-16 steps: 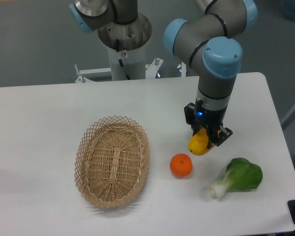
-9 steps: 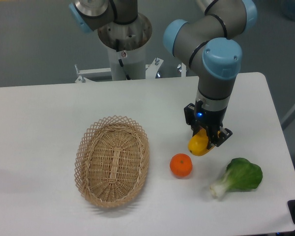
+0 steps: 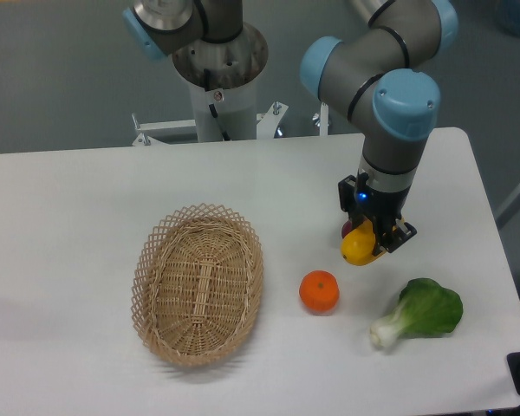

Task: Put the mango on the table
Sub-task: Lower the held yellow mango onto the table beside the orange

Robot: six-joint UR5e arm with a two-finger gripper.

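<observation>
The yellow mango is held between the fingers of my gripper, which is shut on it. It hangs over the white table, right of centre. I cannot tell whether it touches the tabletop. The gripper points straight down, and its fingers hide the mango's upper right part. A small purple-red piece shows on the table just behind the mango's left side.
A round orange lies on the table in front and left of the mango. A green bok choy lies at the front right. An oval wicker basket stands left of centre. The robot's base is at the back.
The gripper with the mango has moved a little to the right and slightly back and down. The purple-red piece now shows behind it. Nothing else has moved.
</observation>
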